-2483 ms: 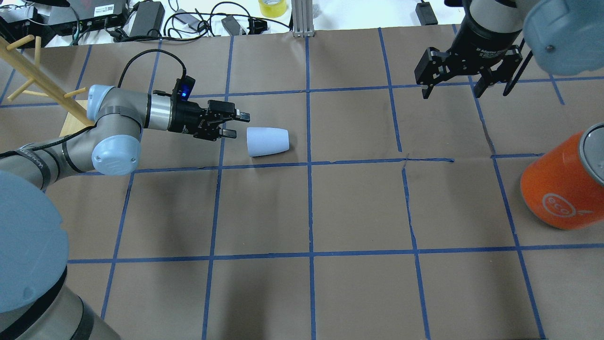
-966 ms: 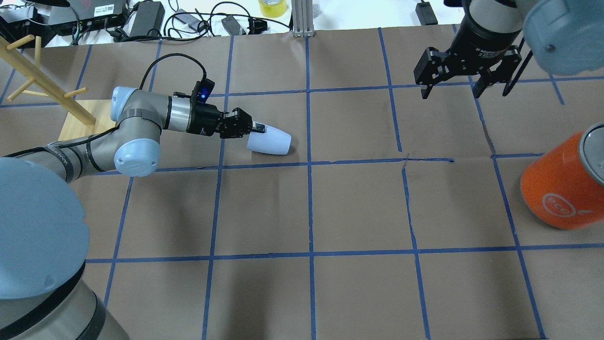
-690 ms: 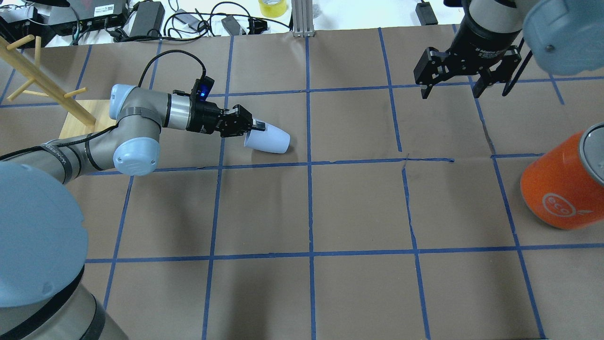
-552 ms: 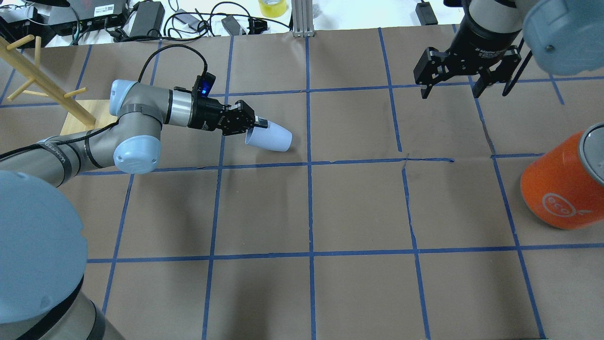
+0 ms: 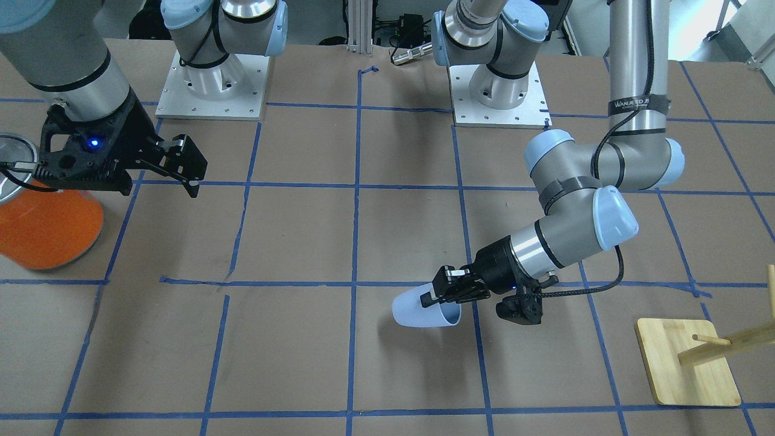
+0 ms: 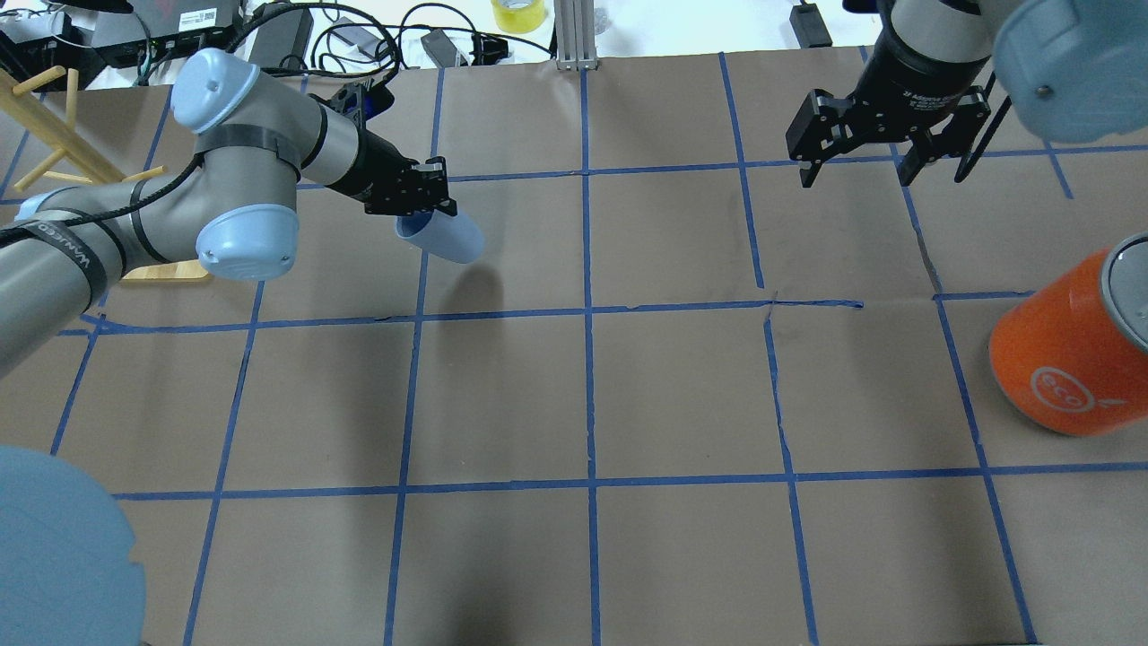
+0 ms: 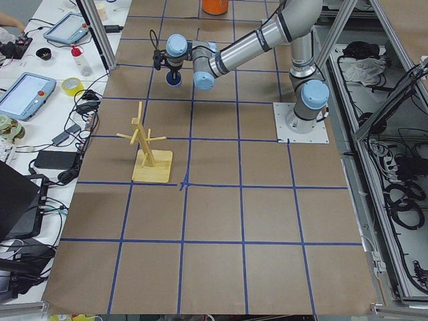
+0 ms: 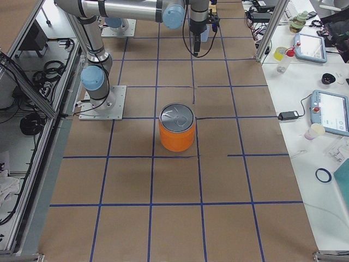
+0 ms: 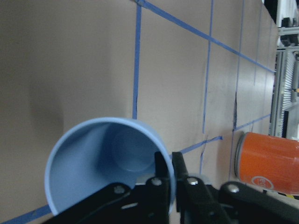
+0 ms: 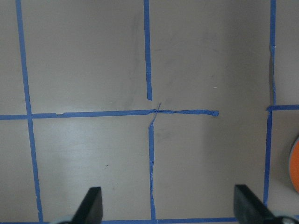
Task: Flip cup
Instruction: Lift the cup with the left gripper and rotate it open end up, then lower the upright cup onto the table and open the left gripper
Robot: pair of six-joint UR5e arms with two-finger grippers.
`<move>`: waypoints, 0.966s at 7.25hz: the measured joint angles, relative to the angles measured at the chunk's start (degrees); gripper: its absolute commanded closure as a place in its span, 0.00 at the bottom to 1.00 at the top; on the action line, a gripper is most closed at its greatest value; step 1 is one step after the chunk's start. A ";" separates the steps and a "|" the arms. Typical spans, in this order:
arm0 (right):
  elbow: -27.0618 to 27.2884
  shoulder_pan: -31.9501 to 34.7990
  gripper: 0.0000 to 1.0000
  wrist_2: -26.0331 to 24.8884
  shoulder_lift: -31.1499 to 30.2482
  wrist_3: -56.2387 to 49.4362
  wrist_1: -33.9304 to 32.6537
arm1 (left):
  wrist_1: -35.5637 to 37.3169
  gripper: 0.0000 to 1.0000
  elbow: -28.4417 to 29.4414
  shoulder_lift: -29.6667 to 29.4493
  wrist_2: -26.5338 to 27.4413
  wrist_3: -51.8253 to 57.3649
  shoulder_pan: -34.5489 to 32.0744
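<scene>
Angling downward, left end effector clamps the cup rim; right end effector hangs spread.

Silver-grey tubes, pale blue joint caps. Left arm wore a lettered black band and a black cable. Left gripper black. Screwed square base plates at twelve o'clock.

Overhead looks down from behind the robot; the front view faces it. Both share the orange can, three o'clock overhead.
</scene>
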 measured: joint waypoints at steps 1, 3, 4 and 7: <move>0.00 0.00 0.00 0.01 0.00 -0.02 -0.08 | -0.27 1.00 1.56 0.22 9.13 2.89 -0.67; 0.00 -0.04 0.00 0.07 0.02 -0.08 -0.36 | -0.31 1.00 4.15 -1.28 20.59 9.05 -0.98; 0.00 -0.05 0.00 0.10 0.03 -0.08 -0.49 | -0.13 1.00 5.42 -2.55 23.21 10.22 -0.99; 0.06 -0.06 0.00 0.11 0.08 -0.17 -0.61 | 0.21 0.94 6.93 -5.18 24.83 10.83 -0.94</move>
